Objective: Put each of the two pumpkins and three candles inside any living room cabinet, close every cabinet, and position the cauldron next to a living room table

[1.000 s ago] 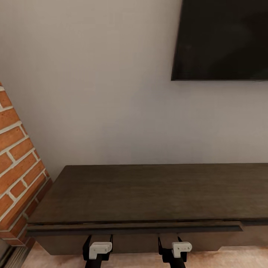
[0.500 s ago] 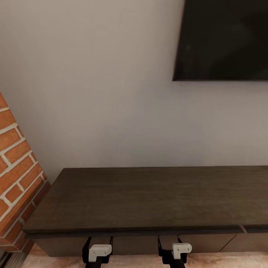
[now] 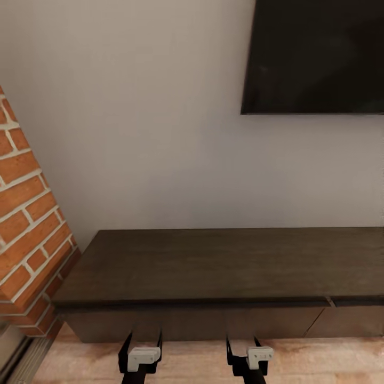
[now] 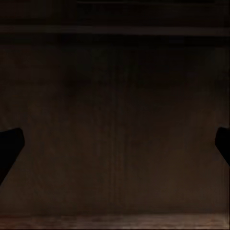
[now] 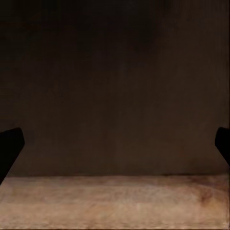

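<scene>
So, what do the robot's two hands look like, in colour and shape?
In the head view, the left hand and the right hand look alike: each has a small, blocky, pale grey-white piece mounted on a black frame with black side bars. In the wrist views, the fingertips appear as plain dark wedges. No cables or readable markings show.

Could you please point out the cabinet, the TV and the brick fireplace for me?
cabinet [image 3: 213, 264], head view, middle of its flat top.
TV [image 3: 320, 53], head view, centre of the black screen.
fireplace [image 3: 26, 213], head view, its brick face.
</scene>
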You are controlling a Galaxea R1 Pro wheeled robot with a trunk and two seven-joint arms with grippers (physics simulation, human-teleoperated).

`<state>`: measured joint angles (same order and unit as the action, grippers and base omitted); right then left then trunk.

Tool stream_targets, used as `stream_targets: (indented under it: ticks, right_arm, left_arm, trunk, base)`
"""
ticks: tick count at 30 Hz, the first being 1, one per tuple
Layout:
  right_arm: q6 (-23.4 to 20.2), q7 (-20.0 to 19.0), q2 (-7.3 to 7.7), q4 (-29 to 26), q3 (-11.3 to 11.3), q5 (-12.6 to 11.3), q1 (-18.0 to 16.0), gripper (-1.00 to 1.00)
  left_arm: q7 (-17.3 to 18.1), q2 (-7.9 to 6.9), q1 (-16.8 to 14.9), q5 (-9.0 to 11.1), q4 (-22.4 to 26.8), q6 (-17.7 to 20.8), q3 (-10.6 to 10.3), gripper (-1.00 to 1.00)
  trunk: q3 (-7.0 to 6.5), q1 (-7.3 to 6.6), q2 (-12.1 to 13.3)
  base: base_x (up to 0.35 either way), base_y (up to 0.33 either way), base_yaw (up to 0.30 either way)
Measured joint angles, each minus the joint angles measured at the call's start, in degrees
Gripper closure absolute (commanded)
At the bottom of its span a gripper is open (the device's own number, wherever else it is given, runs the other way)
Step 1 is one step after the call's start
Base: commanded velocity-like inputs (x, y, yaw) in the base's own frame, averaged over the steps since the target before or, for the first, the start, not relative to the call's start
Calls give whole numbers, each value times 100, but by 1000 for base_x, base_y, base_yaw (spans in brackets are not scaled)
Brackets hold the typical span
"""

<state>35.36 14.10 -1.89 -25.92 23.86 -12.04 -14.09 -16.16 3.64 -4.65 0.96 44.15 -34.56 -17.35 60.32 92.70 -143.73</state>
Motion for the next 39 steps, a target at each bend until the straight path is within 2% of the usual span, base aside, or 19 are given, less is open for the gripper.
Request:
stream_targets:
  ticks: [7,15,17,18,21,24,25,28,33,39]
  right_arm:
    - [0,0,0,0,0,0,0,-100]
    - [-65,10,-26,-10,2,-5,0,-100]
    - [-327,18,-47,-42,5,-7,0,-100]
    - [-641,39,-68,-84,8,-6,0,-100]
    - [-891,56,-83,-140,11,-9,0,-100]
    - [-997,62,-90,-170,-141,-124,0,-100]
    - [-1022,56,-92,-180,-289,-265,-1,-100]
    - [-1071,54,-91,-188,-480,-494,2,-100]
    - [-1210,53,-94,-188,-614,-641,7,-100]
    - [-1301,56,-93,-196,-648,-727,9,-100]
  left_arm:
    - [0,0,-1,0,0,0,0,-100]
    - [3,0,-3,0,0,0,0,-100]
    - [3,0,-1,0,0,0,0,-100]
    - [3,0,-3,0,0,0,0,-100]
    - [12,0,-3,0,0,4,0,-100]
    - [30,0,-4,0,0,7,0,-100]
    - [36,0,-5,0,0,8,0,-100]
    - [42,0,-5,0,0,10,5,-100]
    - [28,0,0,0,0,16,8,-100]
    - [3,-2,4,6,0,15,9,-100]
  trunk:
    - [0,-1,0]
    - [0,-3,0]
    - [0,-4,0]
    - [0,-4,0]
    - [0,-4,0]
    - [0,-4,0]
    - [0,-4,0]
    - [0,-2,0]
    - [0,-1,0]
    - [0,-3,0]
  base:
    - [-279,0,0]
    - [-53,0,0]
    - [-7,0,0]
    - [-4,0,0]
    - [-2,0,0]
    - [0,0,0]
    - [-8,0,0]
    - [-105,0,0]
    - [-254,0,0]
    - [-97,0,0]
